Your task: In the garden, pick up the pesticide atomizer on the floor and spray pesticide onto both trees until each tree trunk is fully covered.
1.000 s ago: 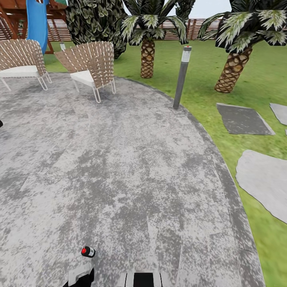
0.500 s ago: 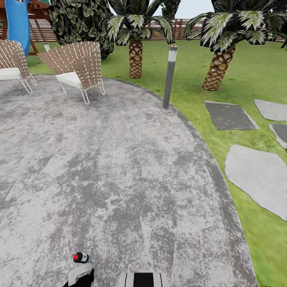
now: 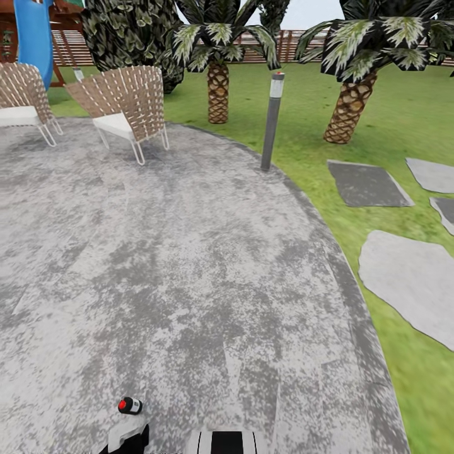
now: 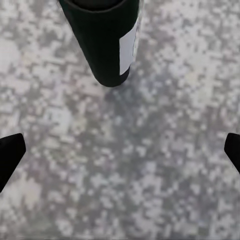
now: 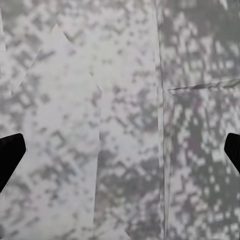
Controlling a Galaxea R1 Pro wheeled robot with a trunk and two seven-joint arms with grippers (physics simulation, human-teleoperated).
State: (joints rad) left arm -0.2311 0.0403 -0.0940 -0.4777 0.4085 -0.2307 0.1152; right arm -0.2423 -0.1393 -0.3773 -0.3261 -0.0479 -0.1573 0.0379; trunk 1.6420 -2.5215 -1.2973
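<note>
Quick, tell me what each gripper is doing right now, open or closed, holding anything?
Left gripper: open, holding nothing, over the grey paving.
Right gripper: open, holding nothing.

The mottled grey paved patio [image 3: 189,265] lies open across the middle of the head view, with no object standing on its central span. At its far left edge stand two woven wicker chairs with white cushions [image 3: 123,107], side by side. A slim grey bollard lamp post [image 3: 272,123] rises upright at the patio's far curved border, where paving meets the green grass lawn [image 3: 403,107]. Beyond it, two short palms with scaly brown trunks [image 3: 218,93] stand well apart on the grass. Flat grey stepping stones [image 3: 403,277] lie flush in the lawn at the right. A brown slatted wooden fence [image 3: 296,44] closes the far side.
</note>
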